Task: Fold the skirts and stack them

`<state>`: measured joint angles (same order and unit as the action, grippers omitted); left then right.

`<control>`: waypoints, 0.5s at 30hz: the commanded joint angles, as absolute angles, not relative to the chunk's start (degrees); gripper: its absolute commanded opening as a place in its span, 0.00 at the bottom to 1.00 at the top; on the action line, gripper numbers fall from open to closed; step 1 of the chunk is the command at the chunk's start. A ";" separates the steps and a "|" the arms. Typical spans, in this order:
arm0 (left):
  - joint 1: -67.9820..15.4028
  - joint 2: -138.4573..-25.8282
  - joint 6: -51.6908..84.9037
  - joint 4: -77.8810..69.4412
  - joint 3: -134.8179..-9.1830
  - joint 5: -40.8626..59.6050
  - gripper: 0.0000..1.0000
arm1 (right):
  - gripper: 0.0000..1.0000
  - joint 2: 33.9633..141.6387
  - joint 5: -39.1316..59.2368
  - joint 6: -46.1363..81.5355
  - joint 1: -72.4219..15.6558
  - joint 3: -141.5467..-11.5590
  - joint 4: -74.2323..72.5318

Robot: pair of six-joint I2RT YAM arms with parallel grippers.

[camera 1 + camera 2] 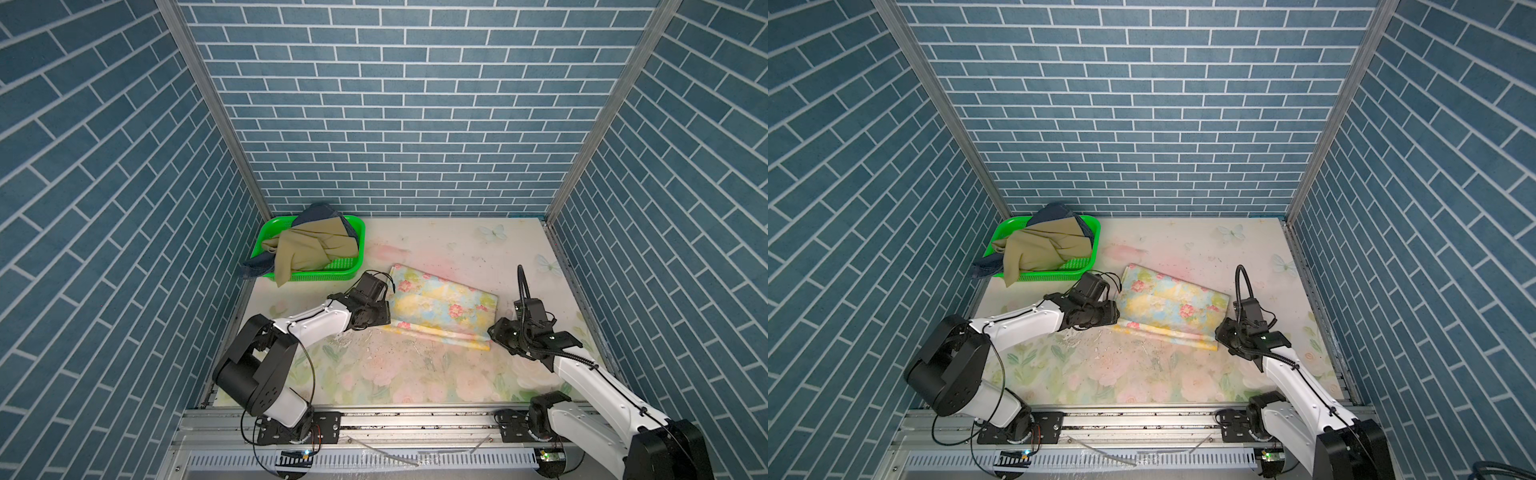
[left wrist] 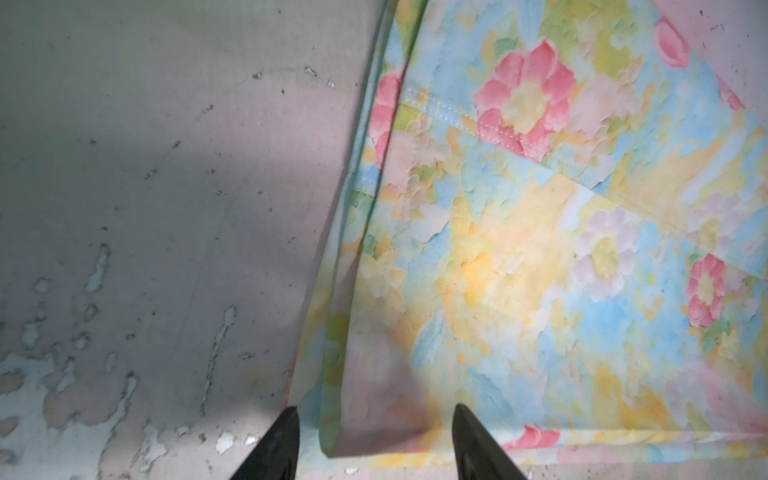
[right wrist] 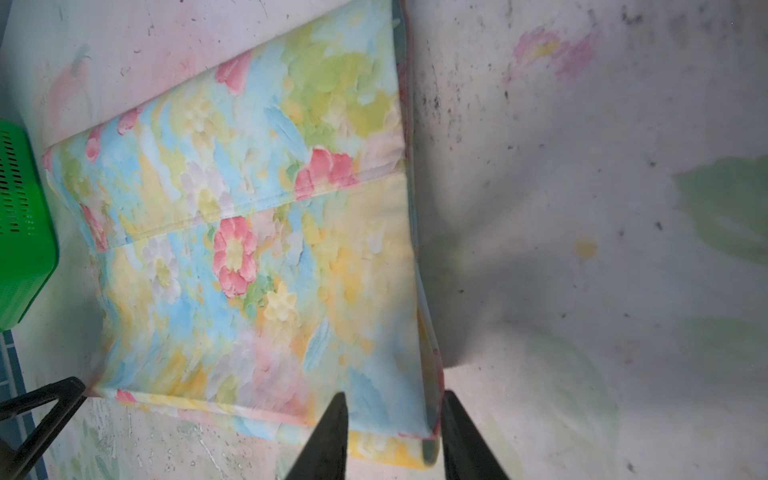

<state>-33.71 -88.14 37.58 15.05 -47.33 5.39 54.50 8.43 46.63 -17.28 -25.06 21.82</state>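
The floral skirt (image 1: 440,303) (image 1: 1167,305) lies folded flat on the table, a rectangle with a thin strip of its lower layer showing along the near edge. My left gripper (image 1: 386,318) (image 1: 1115,318) sits low at its near left corner. In the left wrist view it (image 2: 376,415) is open, with the skirt's folded corner (image 2: 374,432) loose between the jaws. My right gripper (image 1: 492,332) (image 1: 1219,332) is at the near right corner. In the right wrist view it (image 3: 394,399) straddles that corner (image 3: 395,415), jaws narrower but still apart. The khaki skirt (image 1: 316,245) (image 1: 1046,245) lies crumpled over the denim skirt (image 1: 320,212) (image 1: 1054,212).
The green perforated basket (image 1: 353,266) (image 1: 1086,266) (image 3: 20,249) stands at the back left against the wall and holds the khaki and denim skirts, which hang over its left rim. The flower-printed table (image 1: 415,374) is walled by blue brick panels on three sides.
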 commanded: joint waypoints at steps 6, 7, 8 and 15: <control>-35.12 -90.55 37.67 16.39 -49.92 4.46 0.54 | 0.34 56.47 9.31 46.09 -17.58 -22.15 20.40; -35.27 -90.82 37.70 16.26 -50.00 4.48 0.51 | 0.33 56.83 9.49 46.07 -17.62 -22.07 20.19; -35.33 -91.12 37.68 16.17 -50.09 4.49 0.49 | 0.33 57.04 9.66 45.89 -17.58 -21.99 20.06; -35.51 -90.99 37.46 17.06 -51.17 3.48 0.02 | 0.10 57.31 10.20 45.53 -17.59 -22.10 19.39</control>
<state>-35.22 -91.39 38.22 15.99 -49.43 4.86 57.32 9.76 45.95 -17.37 -23.38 20.03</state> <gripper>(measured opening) 0.067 0.144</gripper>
